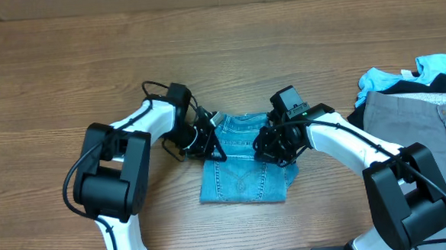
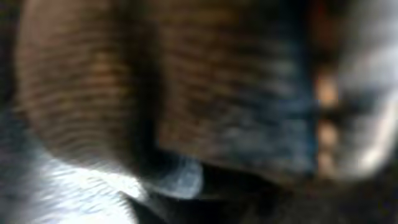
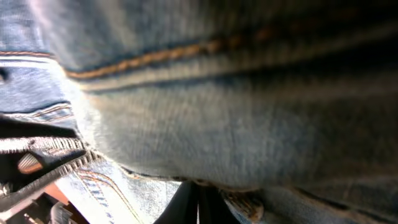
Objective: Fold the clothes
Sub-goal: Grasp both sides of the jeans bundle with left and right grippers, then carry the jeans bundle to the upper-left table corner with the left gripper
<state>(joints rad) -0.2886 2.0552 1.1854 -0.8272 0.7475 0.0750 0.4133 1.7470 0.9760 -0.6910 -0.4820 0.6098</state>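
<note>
Jeans: light-blue denim jeans (image 1: 241,174), folded to a compact block, laid mid-table (image 1: 67,64) betw. the two arms.
L gripper: L gripper (image 1: 206,143) is set at the block's left edge, jaws closed. Wrist view is too blurred, so whether denim is pinched cannot be told.
R gripper: R gripper (image 1: 276,147) is set at the block's right edge, jaws closed. A denim fold w/ orange seam is pressed across the wrist view, so cloth is judged held.
Pile: grey garment (image 1: 410,123) and sky-blue garment (image 1: 404,73) are heaped at the table's right edge, well apart from the jeans.
Risk, uneven grip: if only the R side is caught, the block is likely dragged askew or rotated once the arms are moved.
Risk, layers: only the top layer may be pinched, so the stack could be peeled open on a lift.
Risk, stiffness: thick stacked denim may be slipped from closed jaws mid-fold and sprung back.
Risk, crowding: arms are packed close over a small block; finger contact is poss. if both are brought inward.
Risk, sight: both wrist cams are smothered by cloth, so alignment can be checked from overhead only.
</note>
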